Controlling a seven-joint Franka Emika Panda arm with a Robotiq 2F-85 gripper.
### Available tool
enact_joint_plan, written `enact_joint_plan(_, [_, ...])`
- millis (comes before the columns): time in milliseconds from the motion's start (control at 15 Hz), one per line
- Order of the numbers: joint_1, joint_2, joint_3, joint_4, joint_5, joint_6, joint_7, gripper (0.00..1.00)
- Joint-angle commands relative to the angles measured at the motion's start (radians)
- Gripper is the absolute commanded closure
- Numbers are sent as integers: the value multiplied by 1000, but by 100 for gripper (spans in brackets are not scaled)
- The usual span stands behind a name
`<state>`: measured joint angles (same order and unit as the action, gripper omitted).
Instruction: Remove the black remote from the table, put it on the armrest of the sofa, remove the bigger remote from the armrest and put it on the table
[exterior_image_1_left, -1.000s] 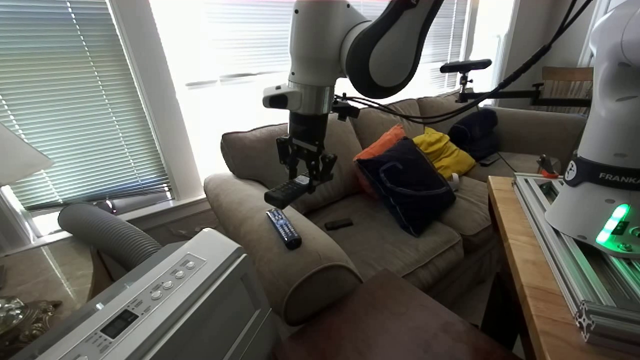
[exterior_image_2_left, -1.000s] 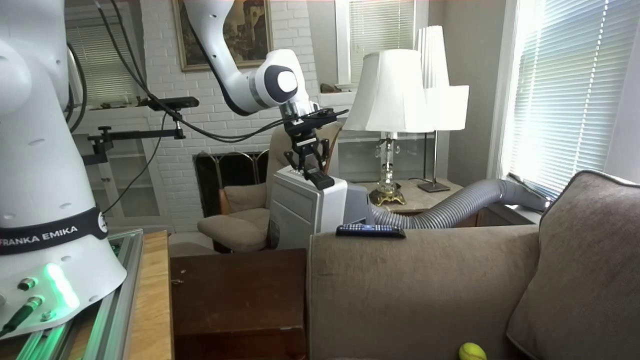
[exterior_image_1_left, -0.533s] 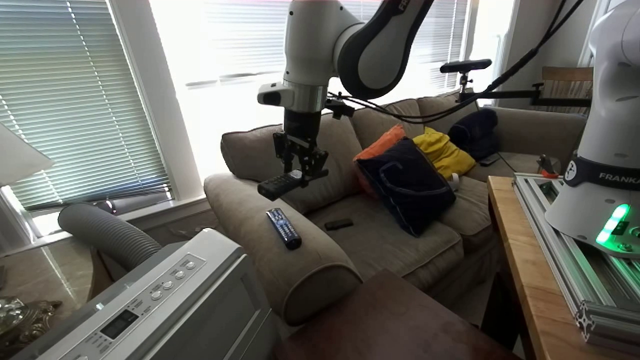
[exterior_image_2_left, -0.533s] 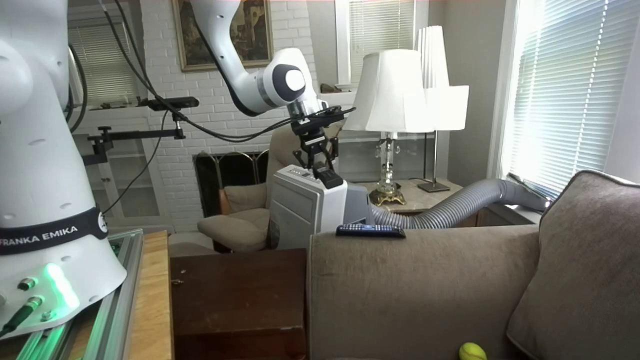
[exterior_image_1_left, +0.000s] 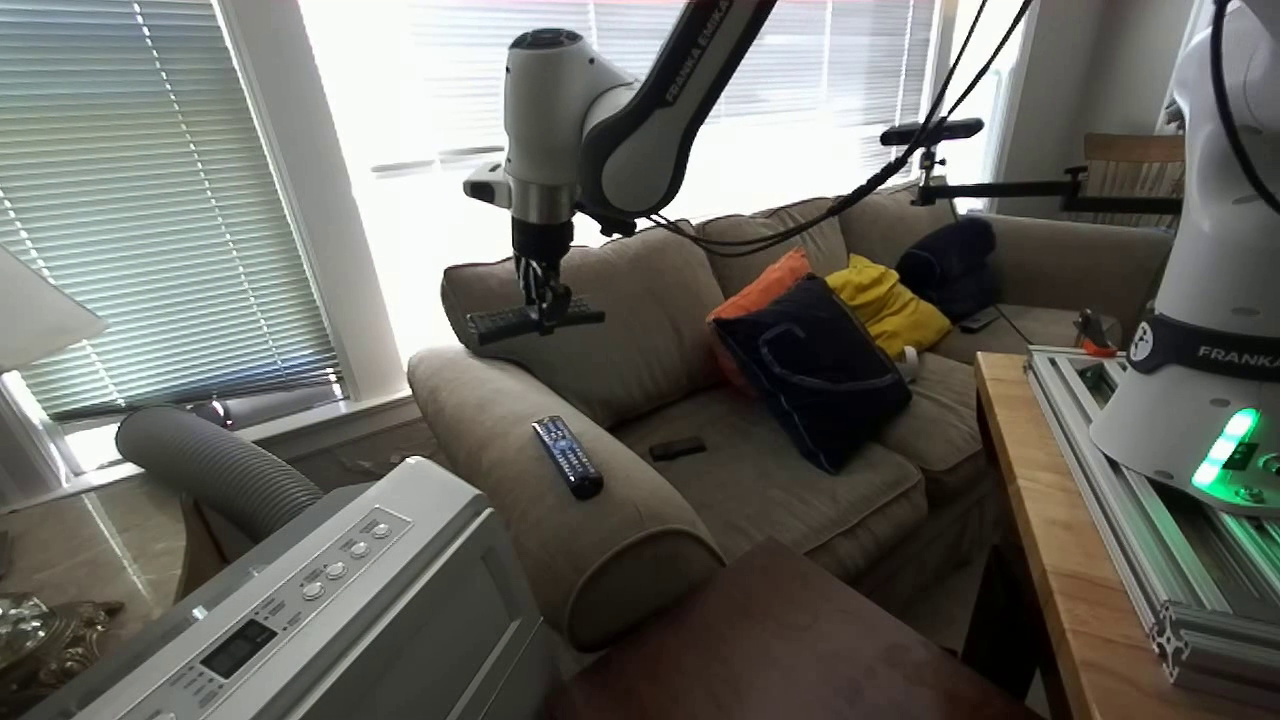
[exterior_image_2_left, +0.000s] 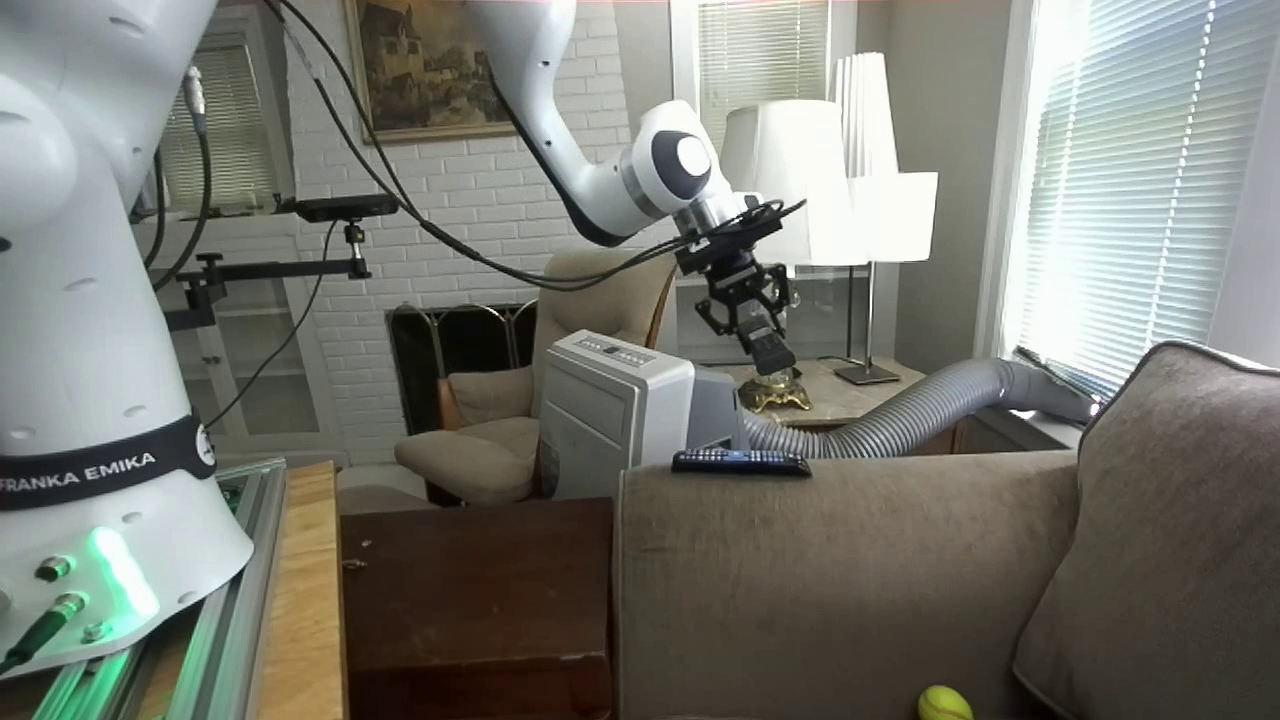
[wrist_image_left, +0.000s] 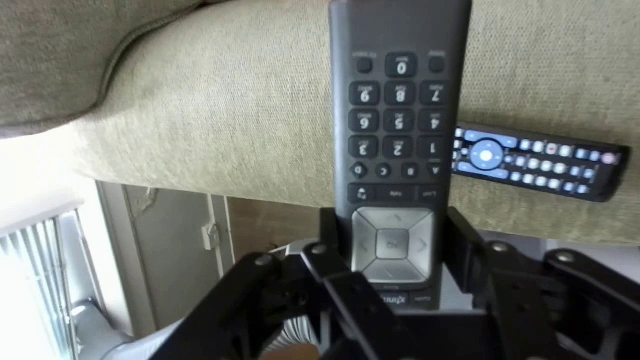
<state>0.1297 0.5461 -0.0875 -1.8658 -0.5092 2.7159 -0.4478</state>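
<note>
held remote (wrist_image_left: 400, 130): matt plastic | armrest (exterior_image_1_left: 480, 425): coarse woven cloth | table (exterior_image_1_left: 790, 650): smooth, faintly glossy wood | rail (exterior_image_2_left: 236, 600): metal

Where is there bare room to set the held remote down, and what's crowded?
Bare fabric on the armrest lies between the back cushion and the light-buttoned remote; a shorter patch separates that remote from the rounded front. The table by that front shows bare wood. Crowded: around the navy pillow and orange pillow.

Table (exterior_image_1_left: 800, 650) partly out of frame
</note>
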Motion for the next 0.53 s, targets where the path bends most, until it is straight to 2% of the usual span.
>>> enact_joint_plan(0, [21,175,-28,252,-5,-141,112,72])
enact_joint_plan(267, [-15,317,1,466,50,-285,117,72])
enact_joint_plan(467, [-42,410,23,614,92,-347,101,72])
